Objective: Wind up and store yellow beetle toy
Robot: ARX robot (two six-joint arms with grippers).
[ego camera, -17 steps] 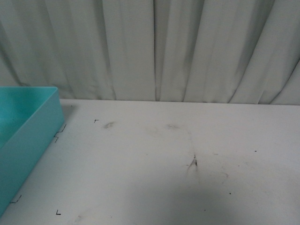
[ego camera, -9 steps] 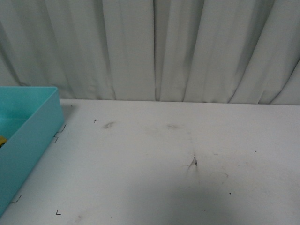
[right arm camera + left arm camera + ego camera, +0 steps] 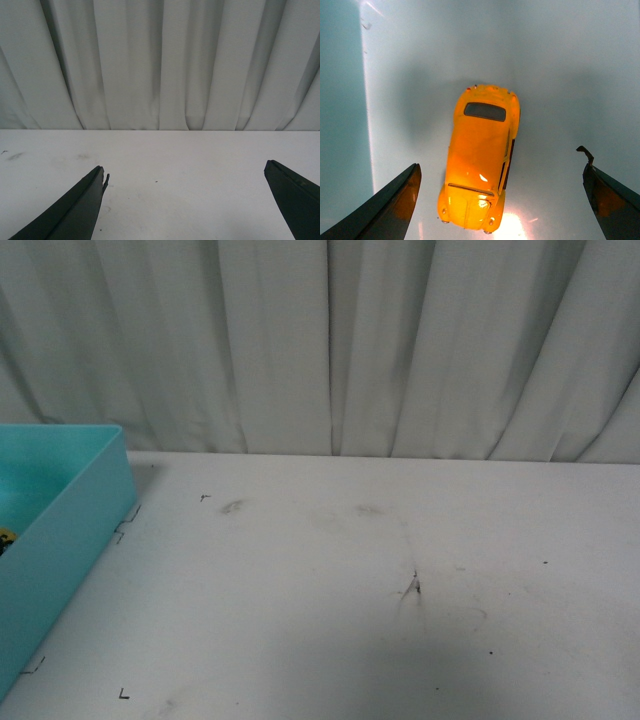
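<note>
At the far left of the front view, from mid-height down to the lower corner: a teal box, cut off by the frame edge, standing on the white desk. Just inside its near wall, hard against the left border, a sliver of yellow with a dark spot, the yellow beetle toy, mostly out of frame. Across the upper half, a pale pleated curtain. On the desk, faint grey smudges, small black corner marks toward the lower left, and a dark scratch right of centre.

From the left wrist camera: the yellow beetle toy seen whole, upright on the box's pale teal floor, roof and one dark window toward the lens, with a bright glare on the floor by one end. Beside it, a darker strip of box wall. Over the toy the left claw, spread wide, one dark finger on each side, both well clear of the yellow body, gripping nothing.

From the right wrist camera: the right claw, likewise gaping wide and empty, hanging over the white desk, curtain folds beyond.
</note>
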